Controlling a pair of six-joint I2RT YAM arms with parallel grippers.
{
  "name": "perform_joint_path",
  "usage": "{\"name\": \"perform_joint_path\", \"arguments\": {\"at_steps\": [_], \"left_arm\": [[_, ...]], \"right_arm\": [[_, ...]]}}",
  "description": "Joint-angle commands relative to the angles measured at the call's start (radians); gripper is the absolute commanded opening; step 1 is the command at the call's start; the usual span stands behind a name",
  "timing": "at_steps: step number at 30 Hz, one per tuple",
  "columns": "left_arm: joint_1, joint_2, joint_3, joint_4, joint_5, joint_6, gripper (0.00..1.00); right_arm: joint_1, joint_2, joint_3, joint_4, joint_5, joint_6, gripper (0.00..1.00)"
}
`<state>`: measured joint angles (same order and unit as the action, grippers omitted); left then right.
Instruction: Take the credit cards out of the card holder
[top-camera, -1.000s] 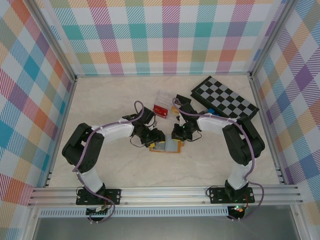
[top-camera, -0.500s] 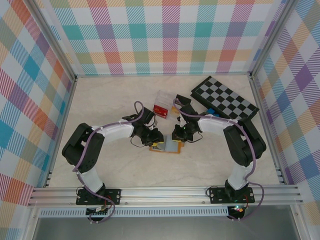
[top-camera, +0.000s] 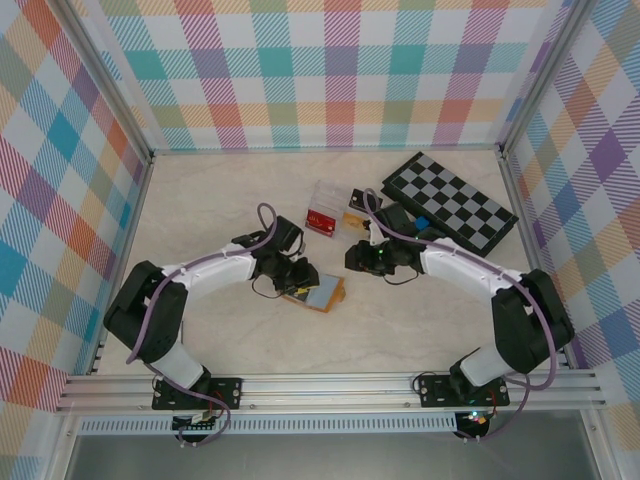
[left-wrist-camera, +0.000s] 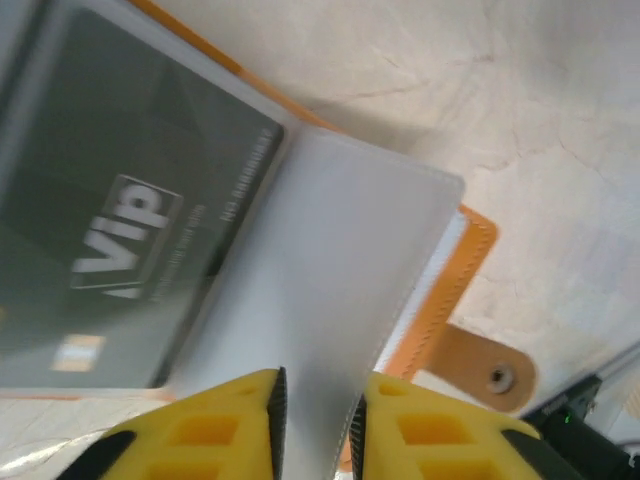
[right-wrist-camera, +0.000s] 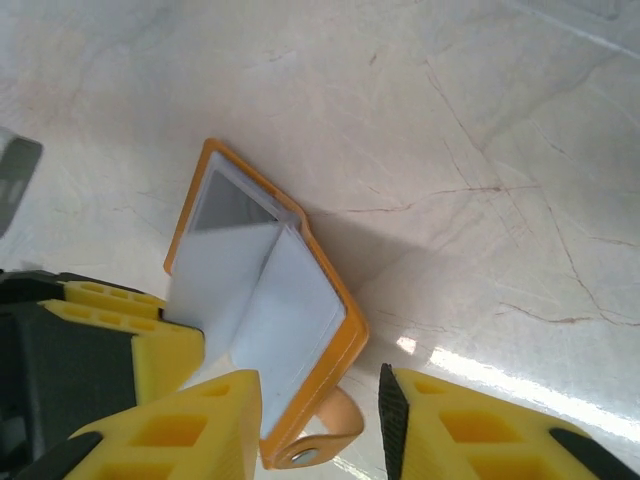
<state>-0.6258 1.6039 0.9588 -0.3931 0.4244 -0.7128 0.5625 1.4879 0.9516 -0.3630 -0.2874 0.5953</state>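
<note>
Card holder (top-camera: 318, 292) lies open on the table (top-camera: 220, 200), its orange cover down and the grey-blue inside up. It is near the middle, just in front of the clear tray (top-camera: 325, 208). The left gripper (left-wrist-camera: 318, 400) is at its left end. Its jaws are a little open around one pale, half-transparent sleeve (left-wrist-camera: 330, 270), which stands up from the holder. Beside this sleeve a dark card (left-wrist-camera: 110, 230) with the letters "VIP" sits inside another pocket. The round tab (left-wrist-camera: 488, 368) sticks out from the orange edge. The right gripper (right-wrist-camera: 320, 385) is near the holder's right end but apart from it. Its jaws are spread and hold nothing. The orange-yellow card is just right of the clear tray.
</note>
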Motion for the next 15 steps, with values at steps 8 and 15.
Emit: {"name": "perform_joint_path", "arguments": {"at_steps": [8,15], "left_arm": [[-0.081,0.142,0.051,0.185,0.109,-0.058,0.54],[-0.102,0.234,0.065,0.174,0.018,-0.080,0.53]], "right_arm": [[-0.004,-0.087,-0.040,0.005,0.075,0.035,0.41],[-0.004,-0.106,-0.044,-0.004,0.076,0.040,0.41]]}}
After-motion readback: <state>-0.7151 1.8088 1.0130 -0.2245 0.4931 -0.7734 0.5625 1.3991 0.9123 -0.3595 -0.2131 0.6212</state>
